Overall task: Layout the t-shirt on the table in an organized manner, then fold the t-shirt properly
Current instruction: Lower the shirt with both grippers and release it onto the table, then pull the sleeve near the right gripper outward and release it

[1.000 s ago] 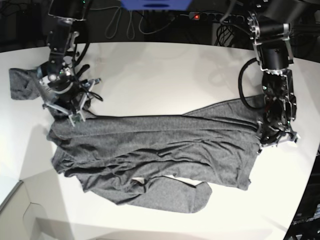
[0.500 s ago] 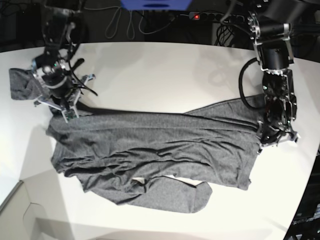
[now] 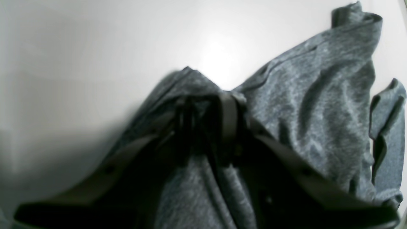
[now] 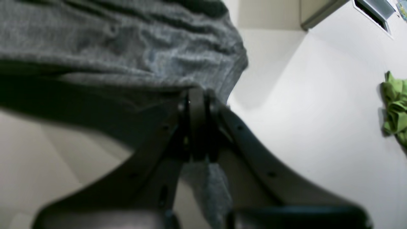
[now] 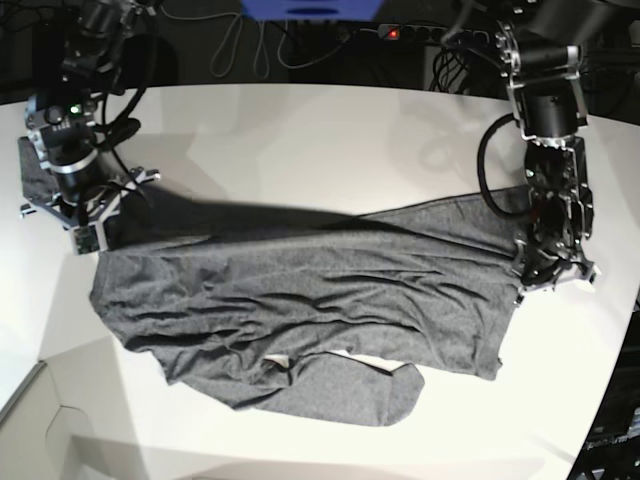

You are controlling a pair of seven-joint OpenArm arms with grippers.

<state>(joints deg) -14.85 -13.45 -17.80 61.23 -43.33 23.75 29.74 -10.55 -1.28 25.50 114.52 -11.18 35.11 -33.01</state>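
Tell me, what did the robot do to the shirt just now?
The right tool closed on the t-shirt's top edge and pulled it toward the table's far left side in the base view, stretching that edge taut and dragging the shirt's left side along. The left tool stayed part open on the shirt's other end, and the sleeve at the bottom did not move.

One grey t-shirt (image 5: 300,300) on one white table (image 5: 320,140), w/ two robot arms over it, so two grippers: left gripper (image 5: 555,275) and right gripper (image 5: 85,230). One green cloth lump (image 4: 394,108) shows in the right wrist view. At the back, one power strip w/ a red light (image 5: 400,33).
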